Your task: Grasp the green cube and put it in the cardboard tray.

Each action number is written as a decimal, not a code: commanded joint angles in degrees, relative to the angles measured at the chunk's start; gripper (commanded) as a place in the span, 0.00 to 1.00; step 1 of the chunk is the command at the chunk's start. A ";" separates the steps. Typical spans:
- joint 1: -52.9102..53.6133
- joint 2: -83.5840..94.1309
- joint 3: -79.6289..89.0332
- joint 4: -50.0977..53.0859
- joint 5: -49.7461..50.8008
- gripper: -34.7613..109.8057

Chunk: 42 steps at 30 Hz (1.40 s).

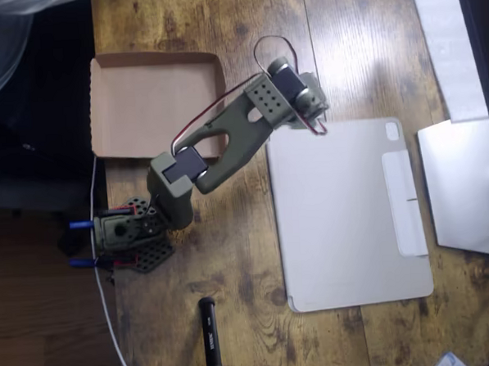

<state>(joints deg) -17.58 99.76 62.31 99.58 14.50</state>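
Green cube: its place cannot be made out from above, and my guess is that it is held between the jaws, hidden by the arm's wrist. The wooden table (259, 313) carries everything. Largest on it is the grey tablet cover (349, 214), lying flat to the right of the arm. Next is the cardboard tray (154, 102) at the upper left, its floor bare, its right rim near the arm's forearm. The olive arm (218, 147) reaches from its base at the lower left up and rightward, and the gripper (297, 98) hangs over the wood just above the cover's top left corner. The motors hide the jaws, so I cannot tell whether they are apart or together.

The step in hand looks like the carry to the tray. To do it well, the jaws should be closed on the block until it is over the tray. The lift should clear the tray's rim before the swing left.
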 commanded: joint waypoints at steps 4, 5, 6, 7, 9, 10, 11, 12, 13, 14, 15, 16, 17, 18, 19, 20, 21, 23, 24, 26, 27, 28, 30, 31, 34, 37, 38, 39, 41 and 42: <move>0.35 7.82 5.45 3.16 0.09 0.29; 0.35 8.70 6.77 3.16 0.09 0.29; 0.26 9.84 8.26 3.16 0.18 0.29; 0.09 10.99 9.84 3.16 0.18 0.29; -0.70 13.27 12.30 3.16 0.35 0.29; -1.14 13.97 12.92 3.16 0.53 0.29; -1.58 14.59 13.45 3.16 0.97 0.29; -2.20 14.85 13.80 3.16 1.49 0.29; -2.99 15.38 14.41 3.25 1.93 0.29; -4.22 15.91 15.29 3.25 2.37 0.29; -5.71 16.61 16.35 3.25 2.72 0.29; -7.38 17.31 17.31 3.08 3.08 0.29; -8.96 18.02 18.19 2.90 3.69 0.29; -10.81 18.54 18.90 2.72 4.13 0.29; -12.66 18.46 18.98 2.72 4.75 0.29; -14.77 18.28 19.16 2.64 5.54 0.29; -16.88 18.19 19.34 2.55 6.15 0.29; -21.62 18.19 19.69 2.37 7.21 0.29; -23.91 18.19 20.04 2.20 7.73 0.29; -28.48 18.19 21.01 1.58 9.32 0.29; -30.67 18.02 21.45 1.41 10.28 0.29; -32.78 17.31 21.62 1.41 11.25 0.29; -36.04 15.73 22.41 1.32 12.39 0.29; -37.18 14.77 22.85 1.14 12.74 0.29; -38.85 12.74 26.02 -0.26 13.45 0.33; -38.58 12.13 30.85 -3.34 13.62 0.36; -38.32 12.22 32.17 -4.22 13.62 0.35; -38.14 12.39 33.13 -4.92 13.62 0.35; -37.71 12.74 34.19 -5.71 13.36 0.35; -37.44 12.83 34.19 -5.89 13.27 0.35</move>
<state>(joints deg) -55.11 110.92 95.54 94.04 27.69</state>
